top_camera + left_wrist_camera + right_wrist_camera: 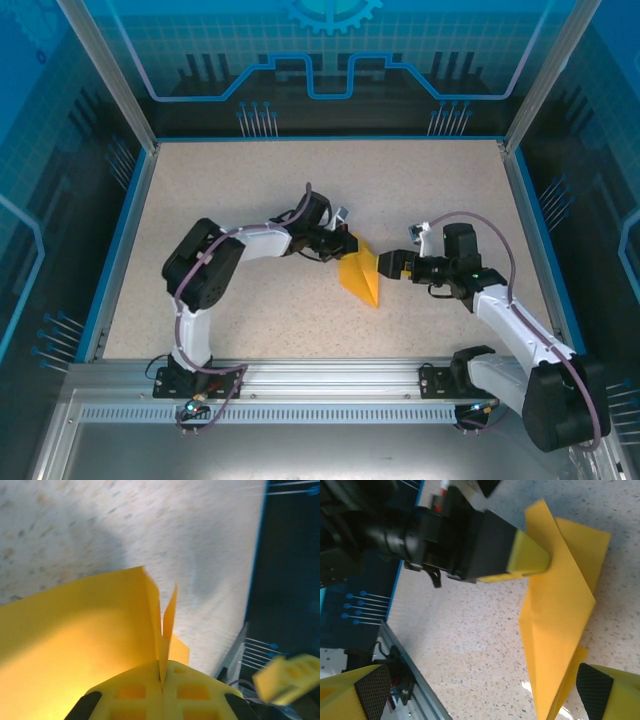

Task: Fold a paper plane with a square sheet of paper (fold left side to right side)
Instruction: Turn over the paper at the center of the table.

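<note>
Paper plane (362, 278) lies on the speckled beige tabletop (250, 190), blue printed walls (330, 60) around; left gripper (350, 243) pinches it, right gripper (386, 265) spread wide.

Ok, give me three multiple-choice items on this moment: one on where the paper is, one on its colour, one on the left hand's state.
1. Where is the paper?
A. Near the middle of the table, between the left hand and the right hand
B. In the far left corner
C. On the metal rail by the arm bases

2. What colour is the paper?
A. Blue
B. Orange-yellow
C. White

3. What state is the left hand in?
A. Wide open above the paper
B. Shut on the paper's edge
C. Shut on nothing, off to one side

Answers: 1 A, the top view shows it mid-table with a hand at each side. 2 B, every view shows that colour. 3 B, the left wrist view shows its fingers pressed together on the paper's edge.
</note>
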### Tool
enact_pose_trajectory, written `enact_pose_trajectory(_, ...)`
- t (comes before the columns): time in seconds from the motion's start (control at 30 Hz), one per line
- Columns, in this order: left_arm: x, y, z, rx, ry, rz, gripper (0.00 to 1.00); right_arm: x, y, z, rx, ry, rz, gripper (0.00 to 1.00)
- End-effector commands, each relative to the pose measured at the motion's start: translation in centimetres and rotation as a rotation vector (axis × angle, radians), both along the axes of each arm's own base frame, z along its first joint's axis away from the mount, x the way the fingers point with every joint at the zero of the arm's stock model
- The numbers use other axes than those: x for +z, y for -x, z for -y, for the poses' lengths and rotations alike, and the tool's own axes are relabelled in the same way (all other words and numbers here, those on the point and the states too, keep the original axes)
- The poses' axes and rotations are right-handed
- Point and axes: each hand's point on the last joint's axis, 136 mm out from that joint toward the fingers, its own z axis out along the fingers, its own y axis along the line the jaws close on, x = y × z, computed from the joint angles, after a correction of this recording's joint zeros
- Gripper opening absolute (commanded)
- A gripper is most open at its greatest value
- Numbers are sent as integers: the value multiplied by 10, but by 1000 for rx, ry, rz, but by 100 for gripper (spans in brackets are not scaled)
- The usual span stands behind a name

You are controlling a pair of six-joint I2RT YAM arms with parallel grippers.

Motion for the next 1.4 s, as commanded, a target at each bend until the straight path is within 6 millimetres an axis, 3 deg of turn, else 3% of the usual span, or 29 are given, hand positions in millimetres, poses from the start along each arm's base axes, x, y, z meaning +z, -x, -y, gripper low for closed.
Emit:
enact_pose_trajectory(0.0,72,-8,-15,4,92,154,0,12,-2,-5,62,-101,39,99)
enact_pose_trajectory(0.17,121,-5,-28,26,142,236,0,28,-4,-20,165,-255,25,99)
enact_pose_trajectory(0.37,165,1,-27,22,231,293,0,48,-2,-40,283,-349,19,99)
enact_pose_trajectory(0.63,179,8,-23,-2,304,277,0,71,-9,-60,302,-391,51,97)
enact_pose_trajectory(0.9,176,11,-22,-8,318,255,0,81,-13,-60,281,-387,69,65)
enact_pose_trajectory(1.07,172,12,-23,-11,310,247,0,82,-11,-57,256,-346,86,31)
enact_pose_trajectory(1.2,168,13,-25,-12,283,248,18,77,-9,-52,231,-284,86,14)
enact_pose_trajectory(1.37,158,12,-42,24,186,269,57,63,-3,-46,204,-129,83,4)
